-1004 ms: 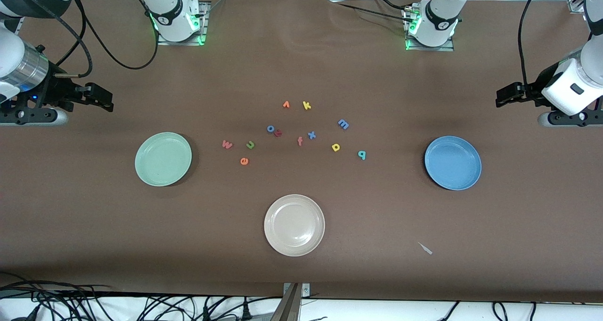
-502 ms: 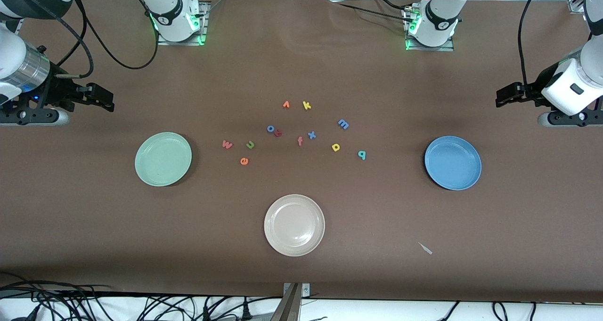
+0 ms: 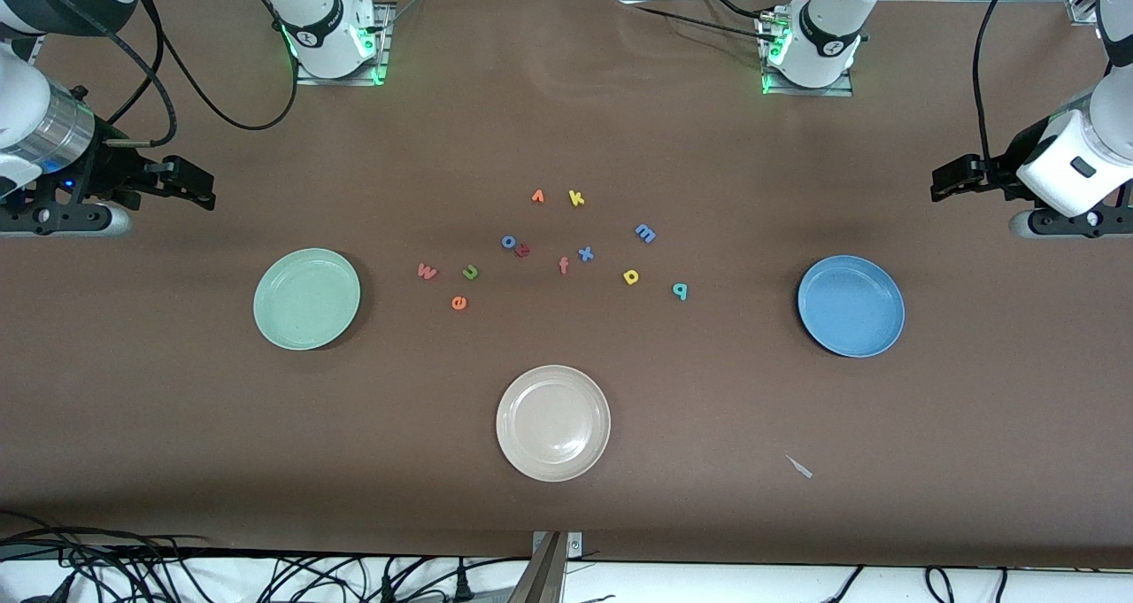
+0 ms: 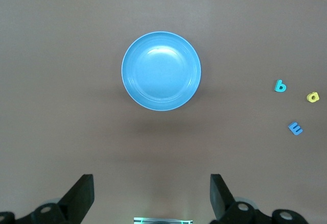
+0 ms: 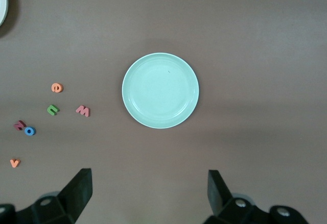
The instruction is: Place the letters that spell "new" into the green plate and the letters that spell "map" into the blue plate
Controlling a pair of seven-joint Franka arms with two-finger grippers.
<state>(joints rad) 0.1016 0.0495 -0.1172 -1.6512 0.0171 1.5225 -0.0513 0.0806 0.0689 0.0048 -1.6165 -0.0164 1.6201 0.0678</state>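
Nothing has shifted over the last second: the left claw (image 4: 149,198) and right claw (image 5: 148,196) both hang wide open and empty, each high over its own end of the bench (image 3: 566,514). The green plate (image 3: 306,298) and blue plate (image 3: 851,305) sit bare (work not begun). The w (image 3: 427,272), n (image 3: 471,272), e (image 3: 458,302), m (image 3: 645,233), a (image 3: 631,276) and p (image 3: 680,291) lie mid-bench between the plates.

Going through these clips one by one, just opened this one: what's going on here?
Nothing is being handled yet. The left gripper hangs open over the table by the blue plate; the right gripper hangs open by the green plate. Both plates hold nothing. The pink w, green n, orange e, blue m, yellow a and teal p lie on the table between them.
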